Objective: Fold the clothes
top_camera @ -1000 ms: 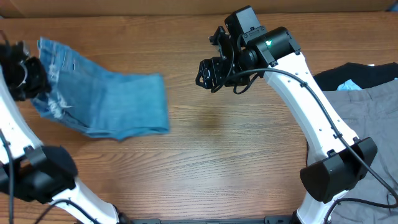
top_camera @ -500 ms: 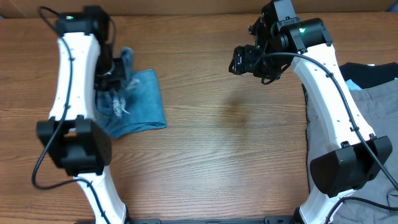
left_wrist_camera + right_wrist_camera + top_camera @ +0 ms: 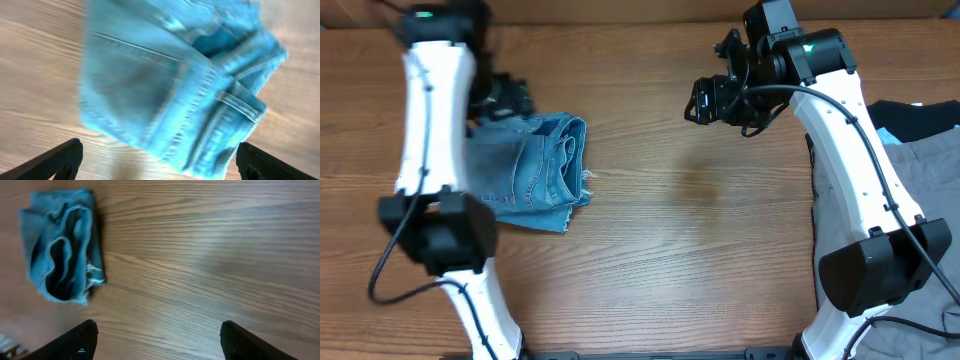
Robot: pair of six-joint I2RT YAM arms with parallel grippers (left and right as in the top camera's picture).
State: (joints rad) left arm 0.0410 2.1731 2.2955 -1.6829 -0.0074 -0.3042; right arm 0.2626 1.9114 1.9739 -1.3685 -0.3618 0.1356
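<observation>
overhead: folded light-blue jeans (image 3: 530,170) lie on the left side of the wooden table (image 3: 670,250), partly under the left arm. left gripper (image 3: 505,97) is blurred, just beyond their far edge. right gripper (image 3: 712,100) hangs over bare wood, well apart from them. grey trousers (image 3: 920,190) and black top (image 3: 920,118) sit at the right edge.

left wrist: jeans (image 3: 170,90) lie on the table below. fingers are spread wide, nothing between them.

right wrist: jeans (image 3: 62,250) are at upper left. jaws stand apart, empty, above bare wood.

Light-blue jeans (image 3: 535,170) folded, lying flat left; grey trousers (image 3: 930,180), black top (image 3: 910,118) far right.
</observation>
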